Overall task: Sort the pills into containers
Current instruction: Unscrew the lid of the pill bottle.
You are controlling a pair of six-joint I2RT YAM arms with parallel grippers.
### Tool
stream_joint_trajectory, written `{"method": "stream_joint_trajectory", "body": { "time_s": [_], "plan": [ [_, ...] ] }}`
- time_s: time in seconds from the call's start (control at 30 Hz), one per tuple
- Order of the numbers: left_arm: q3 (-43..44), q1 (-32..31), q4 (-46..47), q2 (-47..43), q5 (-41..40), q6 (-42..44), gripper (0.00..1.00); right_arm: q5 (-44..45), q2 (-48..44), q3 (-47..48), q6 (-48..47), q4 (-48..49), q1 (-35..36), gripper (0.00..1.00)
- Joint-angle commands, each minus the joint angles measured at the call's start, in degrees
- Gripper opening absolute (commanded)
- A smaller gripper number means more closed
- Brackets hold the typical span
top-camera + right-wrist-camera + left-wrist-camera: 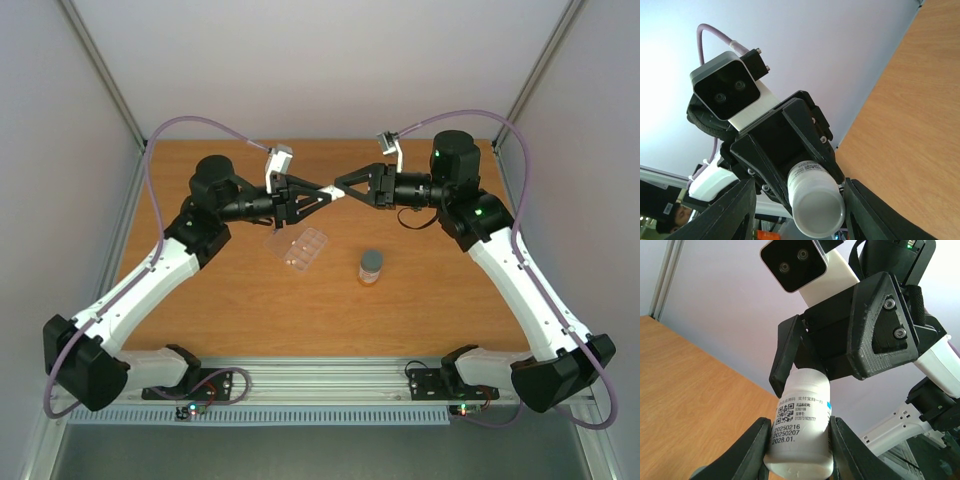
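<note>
Left gripper [799, 442]: we clamp one end of the white plastic cylindrical bottle [802, 415].
Right gripper [800, 200]: jaws apart, straddling the other end.
Axis: level, between grippers.
Clear plastic pill box [302, 247]: wooden tabletop [200, 300] below, nearer left.

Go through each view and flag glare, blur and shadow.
Top external: even light, only soft shadows on the table; the clear pill box barely stands out. Left wrist: the white bottle and its label print are sharp. Right wrist: the wall burns out to white at left; the lower-left background is blurred.
</note>
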Motion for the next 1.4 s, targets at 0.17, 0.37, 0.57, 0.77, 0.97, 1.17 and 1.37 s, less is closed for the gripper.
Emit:
{"method": "stream_joint_trajectory", "body": {
  "time_s": [0.17, 0.37, 0.57, 0.77, 0.97, 1.17, 1.37],
  "plan": [
    [2.5, -0.6, 2.3, 1.3, -0.8, 1.6, 0.00, -2.3, 0.5, 0.0, 0.9, 0.1, 0.0, 0.41],
    [2.5, -0.6, 2.3, 1.2, -1.8, 1.8, 0.00, -2.3, 0.6, -0.1, 0.0, -0.9, 0.0, 0.29],
    [2.2, -0.6, 2.6, 1.2, -2.3, 1.6, 0.00, -1.6, 0.8, 1.5, -2.6, -3.2, 0.0, 0.10],
    [1.8, -0.4, 6.8, 2.3, 0.9, -3.2, 0.00, -3.4, 0.7, 4.1, -13.3, -4.7, 0.0, 0.08],
    [1.7, 0.4, 14.3, 4.8, 6.3, -14.9, 0.00, -6.2, -2.4, 2.9, -31.5, -3.4, 0.0, 0.09],
    [2.0, 1.0, 20.9, 6.8, 10.2, -25.7, 0.00, -5.2, -1.9, 4.4, -39.1, -5.7, 0.0, 0.12],
    [1.8, 1.0, 19.5, 6.4, 10.2, -26.1, 0.00, -5.5, -1.4, 5.9, -40.0, -7.0, 0.0, 0.22]
  ]
}}
